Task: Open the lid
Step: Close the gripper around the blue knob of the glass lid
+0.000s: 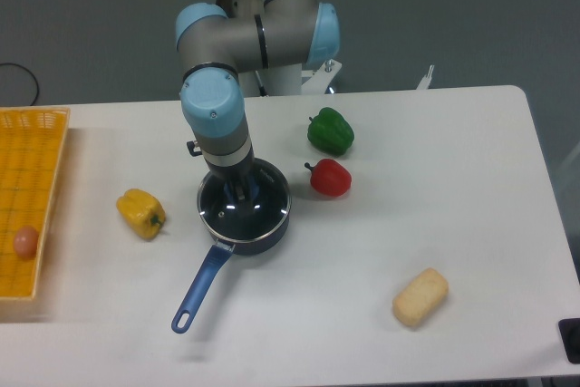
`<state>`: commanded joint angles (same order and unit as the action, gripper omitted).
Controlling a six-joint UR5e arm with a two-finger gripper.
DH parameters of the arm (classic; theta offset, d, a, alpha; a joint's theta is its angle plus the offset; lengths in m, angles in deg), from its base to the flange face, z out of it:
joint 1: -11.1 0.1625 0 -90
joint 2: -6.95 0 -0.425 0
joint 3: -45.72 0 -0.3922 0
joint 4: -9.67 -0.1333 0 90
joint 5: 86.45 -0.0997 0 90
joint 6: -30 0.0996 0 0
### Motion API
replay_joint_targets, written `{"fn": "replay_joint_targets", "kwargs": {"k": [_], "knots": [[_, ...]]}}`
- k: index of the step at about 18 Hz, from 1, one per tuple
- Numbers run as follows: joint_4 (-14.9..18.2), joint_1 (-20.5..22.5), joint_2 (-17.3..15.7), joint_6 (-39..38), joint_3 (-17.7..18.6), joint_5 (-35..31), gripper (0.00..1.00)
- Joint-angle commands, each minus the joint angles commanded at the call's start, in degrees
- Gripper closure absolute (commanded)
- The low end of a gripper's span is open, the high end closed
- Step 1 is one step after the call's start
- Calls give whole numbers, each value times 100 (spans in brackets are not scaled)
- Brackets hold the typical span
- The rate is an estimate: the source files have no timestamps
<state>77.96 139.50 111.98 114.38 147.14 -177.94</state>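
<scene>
Resting on the saucepan (263, 235) at table centre, the lid (237, 216) is not yet lifted. Gripper (243, 193) sits at the knob, 12 o'clock of the handle; closure cannot be told.

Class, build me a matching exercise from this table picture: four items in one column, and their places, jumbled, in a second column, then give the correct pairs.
Items
1. yellow pepper
2. egg
3. bread roll
4. lid

Places
A. in the orange basket at the left edge
B. on the saucepan, under the claw
C. alone near the table's front right
D. on the table between basket and saucepan

Pairs: 1-D, 2-A, 3-C, 4-B
</scene>
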Motion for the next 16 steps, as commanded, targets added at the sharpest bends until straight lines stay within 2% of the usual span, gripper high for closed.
{"fn": "replay_joint_targets", "kwargs": {"k": [10,16], "knots": [[-17,0,97,9,0,-18,8],[-18,9,97,0,-9,-18,20]]}}
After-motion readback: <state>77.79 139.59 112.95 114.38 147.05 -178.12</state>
